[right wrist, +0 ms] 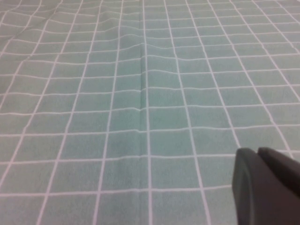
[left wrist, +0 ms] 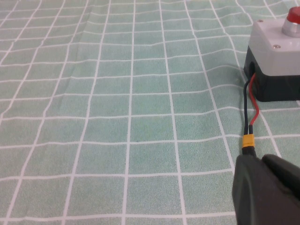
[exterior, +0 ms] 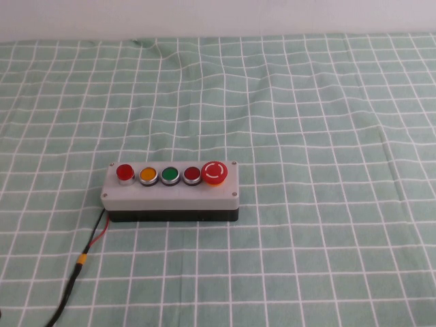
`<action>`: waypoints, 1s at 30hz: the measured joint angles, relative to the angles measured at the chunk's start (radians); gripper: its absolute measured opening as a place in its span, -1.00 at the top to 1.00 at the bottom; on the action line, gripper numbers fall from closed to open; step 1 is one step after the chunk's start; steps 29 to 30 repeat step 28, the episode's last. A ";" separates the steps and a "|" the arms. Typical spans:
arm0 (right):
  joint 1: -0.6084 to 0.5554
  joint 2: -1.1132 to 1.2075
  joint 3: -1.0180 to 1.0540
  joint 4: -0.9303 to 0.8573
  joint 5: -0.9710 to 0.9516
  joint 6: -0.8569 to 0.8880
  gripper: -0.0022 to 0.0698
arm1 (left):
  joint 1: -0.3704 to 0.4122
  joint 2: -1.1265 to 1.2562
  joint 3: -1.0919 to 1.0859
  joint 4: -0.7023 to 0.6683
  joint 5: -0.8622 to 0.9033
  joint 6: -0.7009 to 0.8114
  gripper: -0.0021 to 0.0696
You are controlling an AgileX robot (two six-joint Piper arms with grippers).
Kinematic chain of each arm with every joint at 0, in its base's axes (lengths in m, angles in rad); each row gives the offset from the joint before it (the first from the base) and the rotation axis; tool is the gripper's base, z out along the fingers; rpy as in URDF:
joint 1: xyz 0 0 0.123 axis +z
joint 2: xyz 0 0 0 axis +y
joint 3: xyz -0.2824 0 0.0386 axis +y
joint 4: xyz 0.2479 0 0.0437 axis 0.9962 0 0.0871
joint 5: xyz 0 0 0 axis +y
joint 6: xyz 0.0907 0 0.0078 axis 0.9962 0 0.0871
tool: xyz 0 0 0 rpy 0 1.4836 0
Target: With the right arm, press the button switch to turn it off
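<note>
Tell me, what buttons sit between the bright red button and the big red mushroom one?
In the high view, between the button switch and the mushroom button sit orange, green and darker red buttons.

A staged test bench or lab setup is being suggested rather than a home. The counter [exterior: 327, 102] is being covered entirely by a green cloth [exterior: 340, 259] with a white grid, slightly rippled. A grey control box [exterior: 170, 193] with a row of coloured push buttons is being shown on it, and bare red and black wires [exterior: 95, 238] with a yellow connector [left wrist: 247, 140] are being led out of its side. A plain pale wall [exterior: 218, 17] is being seen behind
</note>
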 joint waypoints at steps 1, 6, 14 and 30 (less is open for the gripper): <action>-0.006 0.000 0.000 0.004 0.002 -0.014 0.98 | 0.000 0.000 0.000 0.000 0.000 0.000 0.95; -0.038 0.000 0.000 0.037 0.009 -0.087 0.98 | 0.000 0.000 0.000 0.000 0.000 0.000 0.95; -0.047 0.000 0.000 0.044 0.009 -0.105 0.98 | 0.000 0.000 0.000 0.000 0.000 0.000 0.95; -0.047 0.000 0.000 0.047 0.007 -0.106 0.98 | 0.000 0.000 0.000 0.000 0.000 0.000 0.95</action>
